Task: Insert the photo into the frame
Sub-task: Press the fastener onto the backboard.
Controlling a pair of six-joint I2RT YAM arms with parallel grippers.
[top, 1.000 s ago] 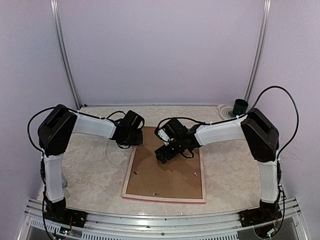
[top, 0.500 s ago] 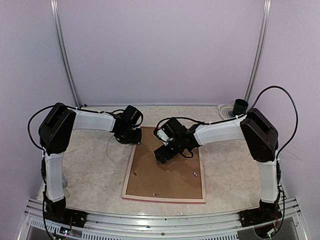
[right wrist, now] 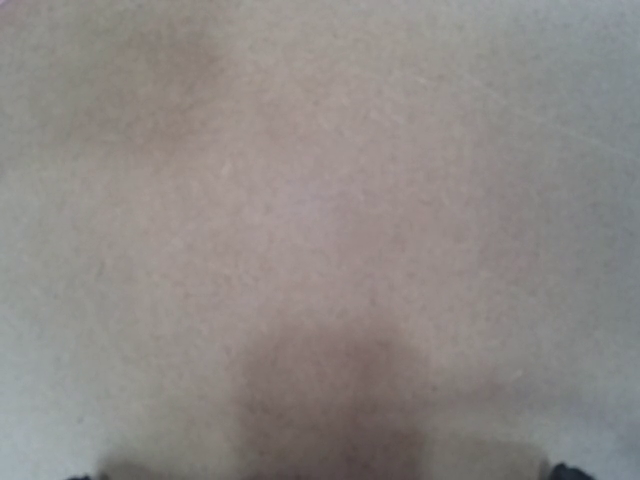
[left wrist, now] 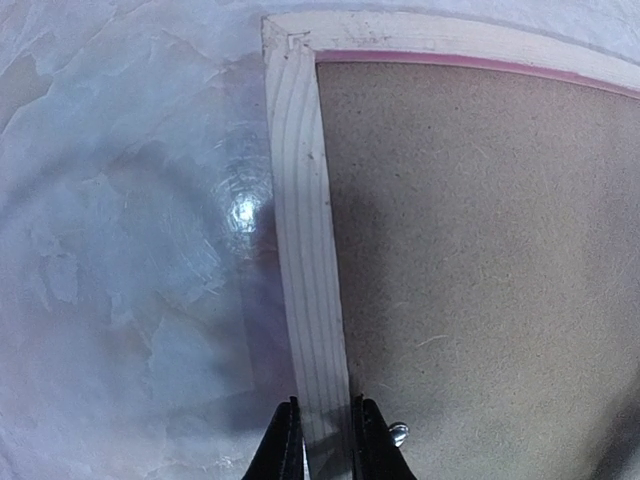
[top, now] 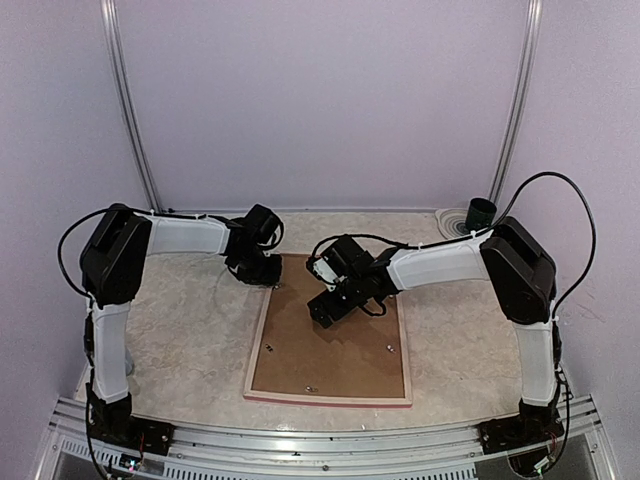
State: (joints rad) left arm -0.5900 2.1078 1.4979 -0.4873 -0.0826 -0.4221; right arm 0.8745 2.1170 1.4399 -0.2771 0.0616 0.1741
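The frame lies face down on the table, pale wood back up, with a pink edge along its near side. A brown backing board fills it. The photo is hidden. My left gripper is shut on the frame's left rail near the far left corner; its fingertips pinch the rail from both sides. My right gripper stands open over the board's far part, so close that the right wrist view shows only blurred backing board.
Small metal turn clips sit along the board's edges, one right beside my left fingers. A dark cup stands on a white coil at the back right corner. Marbled tabletop surrounds the frame.
My left wrist has shifted a little toward the far wall while staying at the frame's far left corner. The right arm has not moved.
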